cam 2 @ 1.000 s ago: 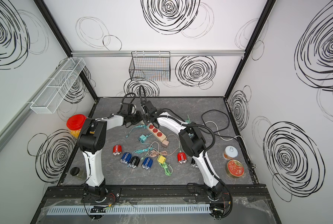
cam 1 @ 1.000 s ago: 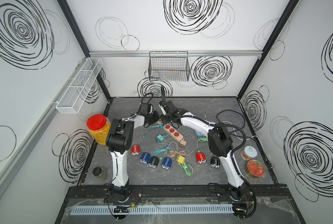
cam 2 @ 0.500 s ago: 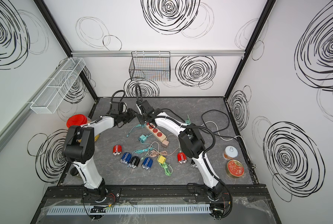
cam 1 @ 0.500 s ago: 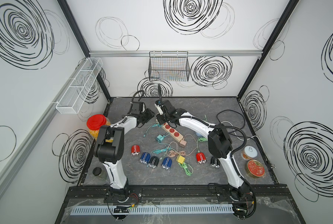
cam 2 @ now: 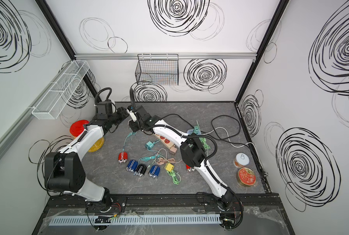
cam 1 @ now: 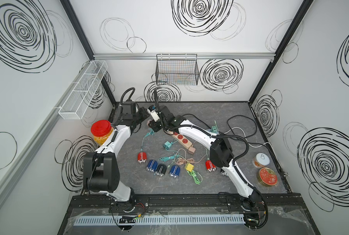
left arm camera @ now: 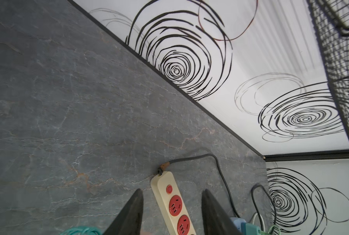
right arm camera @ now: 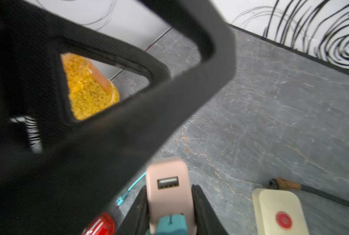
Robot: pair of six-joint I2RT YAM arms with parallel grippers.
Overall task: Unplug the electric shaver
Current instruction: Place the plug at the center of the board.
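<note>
My right gripper [right arm camera: 169, 188] is shut on a pink USB charger [right arm camera: 167, 195], held just above the table at the back; its USB port faces out and is empty. A red electric shaver [cam 1: 142, 158] lies on the table in both top views. Its teal cable [cam 1: 144, 139] runs up toward the charger, and the cable's plug end [right arm camera: 125, 196] is at the charger, between my right gripper's fingers. My left gripper [left arm camera: 172, 190] is open and holds nothing. It hangs just left of the charger [cam 1: 150, 123], and one of its fingers [right arm camera: 129, 101] fills the right wrist view.
A cream power strip [cam 1: 181, 138] with red sockets lies under the right arm. Several blue, black and red shavers [cam 1: 161, 167], teal [cam 1: 167, 144] and yellow [cam 1: 189, 167] chargers and tangled cables lie in front. A red-lidded jar [cam 1: 100, 130] stands left, two tins [cam 1: 261, 160] right.
My left gripper has gone from shut to open and drawn back to the left, away from the right gripper. The right gripper keeps its hold on the pink charger.
</note>
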